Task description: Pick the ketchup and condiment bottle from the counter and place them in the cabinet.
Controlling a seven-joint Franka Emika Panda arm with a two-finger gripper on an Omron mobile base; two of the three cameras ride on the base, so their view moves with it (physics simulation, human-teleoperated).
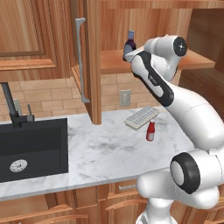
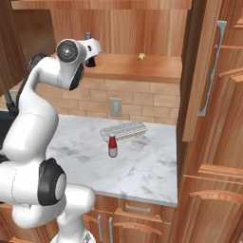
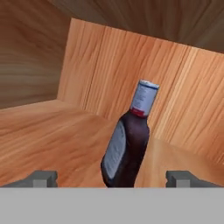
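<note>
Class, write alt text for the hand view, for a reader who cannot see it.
A squat dark condiment bottle with a blue-white cap stands on the wooden shelf of the cabinet, between the open jaws of the gripper, whose two fingertips stand clear of it on either side. Wood-grain panels rise behind it.

Base views flank counter (image 1: 109,148); hand view faces cabinet (image 3: 131,65) closely.

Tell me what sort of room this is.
A kitchen, by the look of it: a marbled counter with a black sink, wooden wall cabinet above, and a ketchup bottle standing out.
</note>
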